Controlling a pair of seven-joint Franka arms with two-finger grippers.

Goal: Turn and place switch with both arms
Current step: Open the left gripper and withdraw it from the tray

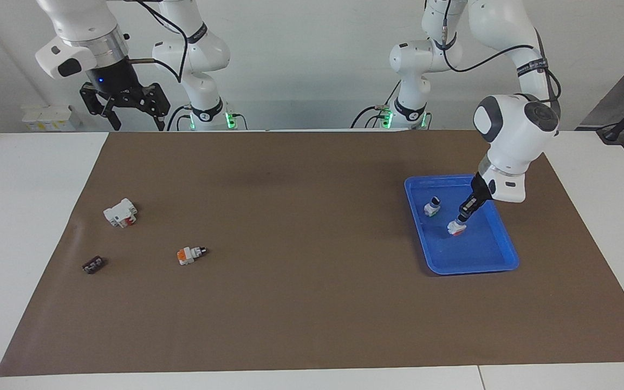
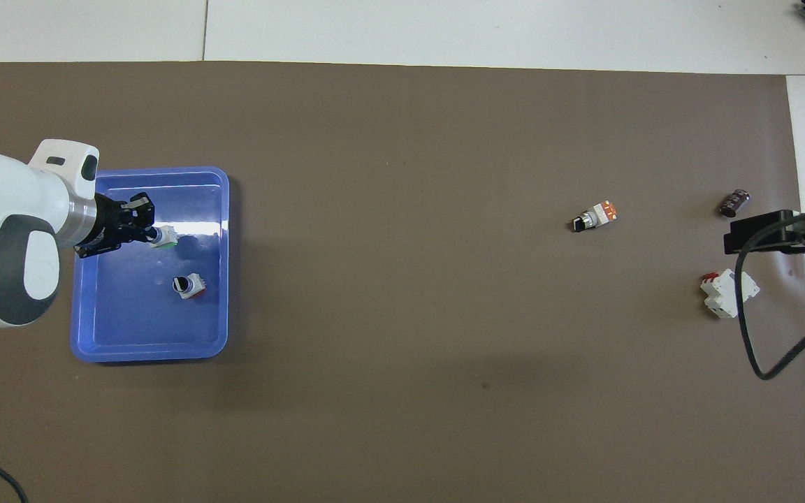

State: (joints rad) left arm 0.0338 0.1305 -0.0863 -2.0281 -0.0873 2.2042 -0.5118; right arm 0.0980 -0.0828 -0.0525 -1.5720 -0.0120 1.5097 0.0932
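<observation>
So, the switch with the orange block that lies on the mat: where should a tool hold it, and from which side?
Probably the white middle body of the orange-block switch, from straight above. It lies on its side, with the black cap toward the left arm's end, so both long flanks are free for the fingers. The open right tool, up over the right arm's end, seems the closer one.

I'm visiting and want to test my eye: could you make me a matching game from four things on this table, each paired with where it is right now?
Things:
1. white switch with green block
2. white switch with orange block
3. small dark brown part
4. right gripper

Places:
A. raised, open, over the right arm's end of the table
B. gripped by the shut left gripper over the blue plastic tray
C. lying on the brown mat nearest its middle
D. on the mat farthest from the robots

Pairs: 1-B, 2-C, 3-D, 4-A
</observation>
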